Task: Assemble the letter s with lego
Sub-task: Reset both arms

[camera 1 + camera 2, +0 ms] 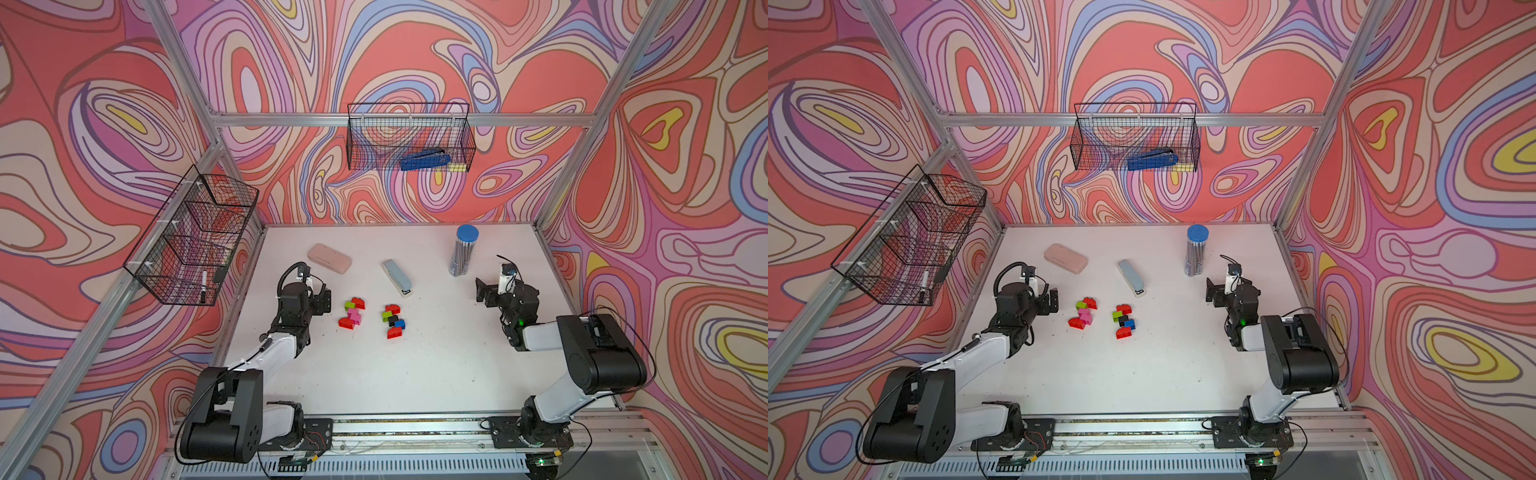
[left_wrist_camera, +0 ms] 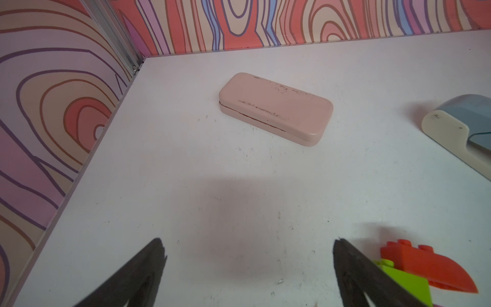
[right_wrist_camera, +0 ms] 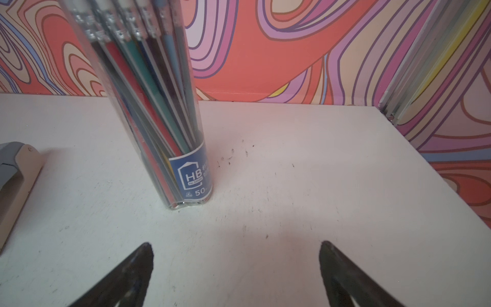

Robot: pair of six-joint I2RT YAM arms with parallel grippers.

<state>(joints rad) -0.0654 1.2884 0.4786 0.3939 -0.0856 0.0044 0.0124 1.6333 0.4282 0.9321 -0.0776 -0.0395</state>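
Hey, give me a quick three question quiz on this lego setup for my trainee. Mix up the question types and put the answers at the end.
1. True or false: the left pincer is shut on a piece of the lego.
2. The pencil tube ahead of the right pincer is: A standing upright; B lying flat; C held aloft.
3. Fill in: the lego lies in ___ separate clusters.
Key: 1 false, both pincers are open and empty; 2 A; 3 two.
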